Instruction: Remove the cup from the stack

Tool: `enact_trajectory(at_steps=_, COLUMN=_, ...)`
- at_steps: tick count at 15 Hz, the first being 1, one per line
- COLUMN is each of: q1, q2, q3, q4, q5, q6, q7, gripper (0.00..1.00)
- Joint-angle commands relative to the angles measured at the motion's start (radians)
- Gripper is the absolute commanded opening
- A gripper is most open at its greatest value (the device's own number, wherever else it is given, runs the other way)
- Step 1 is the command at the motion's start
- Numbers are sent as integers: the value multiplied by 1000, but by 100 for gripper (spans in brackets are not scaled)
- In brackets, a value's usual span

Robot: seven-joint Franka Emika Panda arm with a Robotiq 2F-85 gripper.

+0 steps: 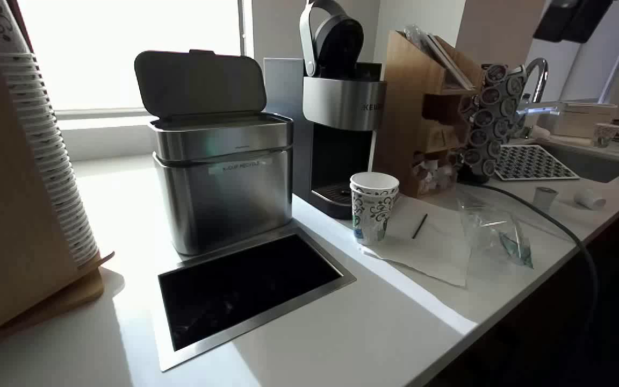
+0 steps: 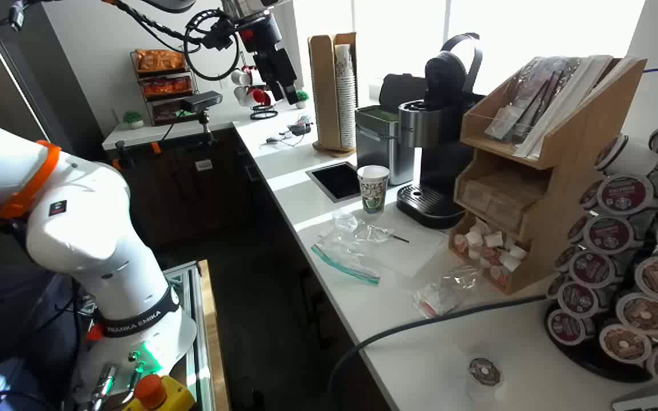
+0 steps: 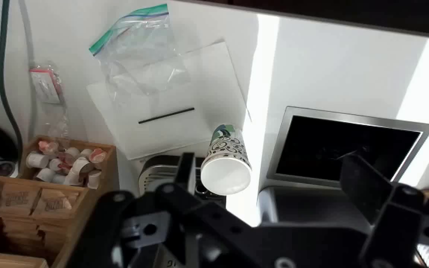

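Spread wide and holding nothing, the gripper (image 3: 270, 163) hangs higher than the stack (image 1: 372, 217) and well apart from it. The cup (image 3: 225, 175) is the upper, inner one of the two nested there, mouth up; the stack stands upright at the edge of a sheet (image 1: 438, 252) on the surface (image 1: 309, 355), near the coffee maker (image 1: 342, 107). Apparently thin paper, the cup should be very light, springy and easily crushed, with a smooth tapered wall that may slip; the rolled rim is likely its stiffest part. I would take it there, with a light, shallow pinch, since reaching deeper would probably catch both rims, and snug nesting could drag the lower one along. Containers, left to right in an exterior view: the dispenser (image 1: 3, 161) carries a tall column of cups (image 1: 50, 150); the bin (image 1: 223, 199) has its lid (image 1: 202, 83) raised, contents hidden; the hole (image 1: 266, 316) just beside it, framed in metal, shows mostly darkness; the cup itself shows only white wall inside; the rack (image 1: 403, 107) holds paper packets (image 3: 52, 203) and small tubs (image 3: 82, 171); the carousel (image 2: 586, 361) is loaded with pods (image 2: 609, 234); the clear bag (image 1: 503, 234) lies crumpled, whatever it may contain too unclear to tell.
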Motion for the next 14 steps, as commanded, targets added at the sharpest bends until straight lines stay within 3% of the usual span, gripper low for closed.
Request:
enact_trajectory(at_steps=1, q1=12, q2=2, q3=-8, q4=2, q5=-7, q6=-2, q7=7, gripper=100)
enact_trajectory(at_steps=10, q1=12, q2=2, q3=-8, q4=4, q5=-7, q6=-2, q7=7, gripper=100)
enact_trajectory(at_steps=14, q1=-103, q2=46, q3=53, q4=-55, q5=-201, q6=138, q7=160, gripper=100)
